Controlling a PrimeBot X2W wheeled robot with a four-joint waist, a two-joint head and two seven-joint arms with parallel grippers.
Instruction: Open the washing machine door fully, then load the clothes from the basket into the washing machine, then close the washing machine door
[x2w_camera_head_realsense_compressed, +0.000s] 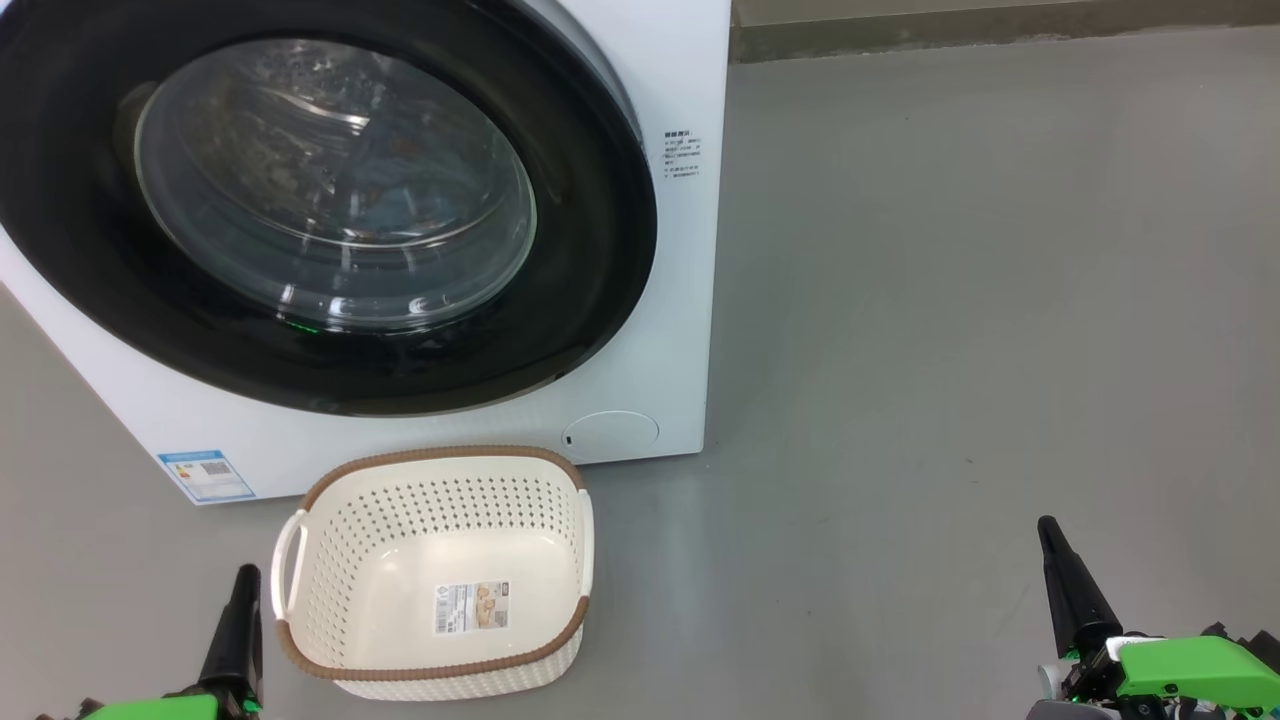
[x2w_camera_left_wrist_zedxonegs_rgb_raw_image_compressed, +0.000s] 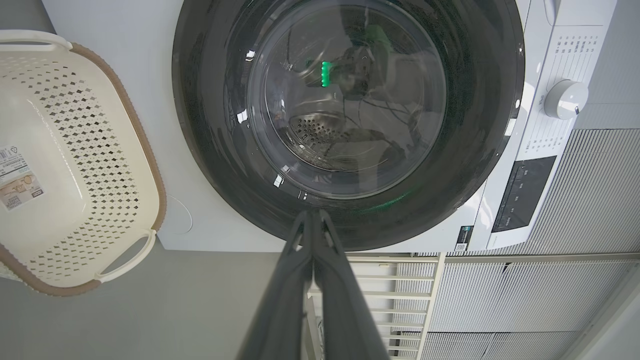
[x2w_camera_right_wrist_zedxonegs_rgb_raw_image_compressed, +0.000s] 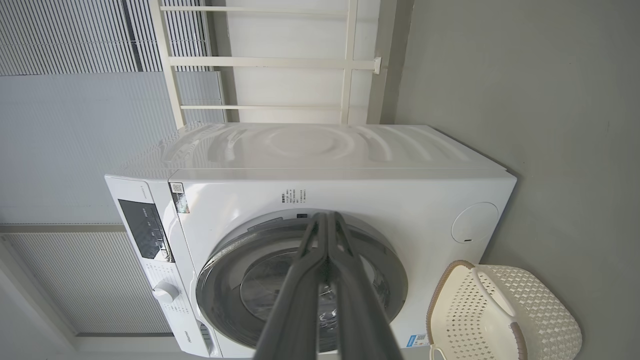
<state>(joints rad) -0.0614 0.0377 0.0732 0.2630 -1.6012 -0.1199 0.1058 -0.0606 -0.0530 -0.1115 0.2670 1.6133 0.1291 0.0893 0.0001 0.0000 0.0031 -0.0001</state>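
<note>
Both grippers sit low and close to the camera in the head view. The left gripper (x2w_camera_head_realsense_compressed: 247, 575) is near the bottom left corner and the right gripper (x2w_camera_head_realsense_compressed: 1047, 528) is near the bottom right corner. Each one has its two dark fingers pressed together, holding nothing.

The door (x2w_camera_head_realsense_compressed: 330, 200) is slightly ajar on the front of the washer (x2w_camera_head_realsense_compressed: 690, 300). Its black rim is shiny and its glass middle bulges out. Something a bit blue shows behind the glass, but it is too blurry to tell what it is.

The basket (x2w_camera_head_realsense_compressed: 440, 455) stands on the floor (x2w_camera_head_realsense_compressed: 950, 300) just in front of the washer, under the door and right beside the left gripper. A label (x2w_camera_head_realsense_compressed: 471, 607) lies on its bottom.

A blue sticker (x2w_camera_head_realsense_compressed: 205, 475) is on the washer's lower left corner, and a round flap (x2w_camera_head_realsense_compressed: 610, 435) is on its lower right corner. In the left wrist view a white knob (x2w_camera_left_wrist_zedxonegs_rgb_raw_image_compressed: 565, 99) sits next to a dark panel (x2w_camera_left_wrist_zedxonegs_rgb_raw_image_compressed: 522, 192) on the washer's top strip.
</note>
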